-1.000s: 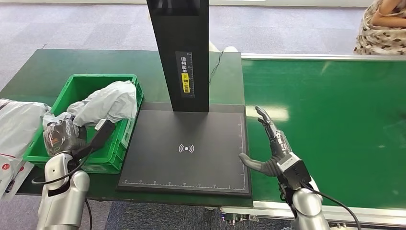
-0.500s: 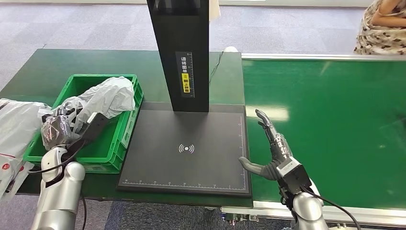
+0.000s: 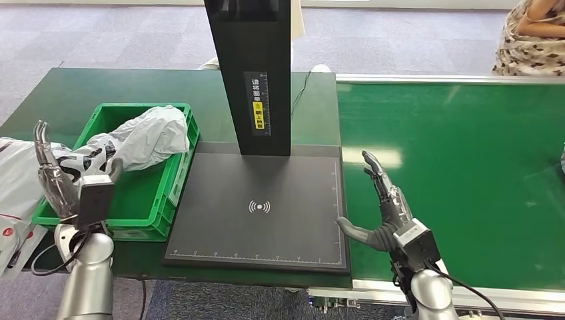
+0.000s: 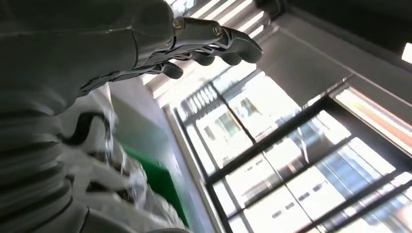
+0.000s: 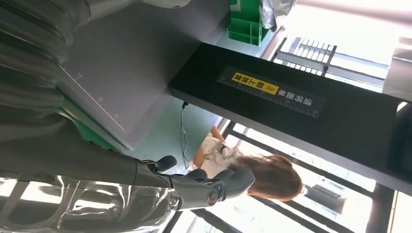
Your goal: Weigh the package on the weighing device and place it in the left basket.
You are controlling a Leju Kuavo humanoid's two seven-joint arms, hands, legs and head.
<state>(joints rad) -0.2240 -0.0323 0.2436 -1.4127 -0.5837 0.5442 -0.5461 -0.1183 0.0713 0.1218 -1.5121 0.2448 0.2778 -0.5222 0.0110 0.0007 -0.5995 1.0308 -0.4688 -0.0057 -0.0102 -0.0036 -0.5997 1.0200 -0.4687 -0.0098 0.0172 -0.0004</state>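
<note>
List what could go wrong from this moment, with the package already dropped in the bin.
1. The grey package lies heaped against the green basket's far right corner, part of it at the rim; it might slump over the edge.
2. The left hand, open with fingers raised, is close to the basket's left wall and the loose bags beside it; pulling back could snag them.
3. The right hand hangs open at the scale platform's edge and could bump it.

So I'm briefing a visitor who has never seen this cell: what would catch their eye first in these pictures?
Probably the tall black scanner column rising from the back of the dark weighing platform, whose top is bare. Next, the bright green basket to its left, holding a crumpled grey package. The left hand is raised with fingers spread beside the basket, and the right hand is open at the platform's right edge, over the green conveyor belt.
</note>
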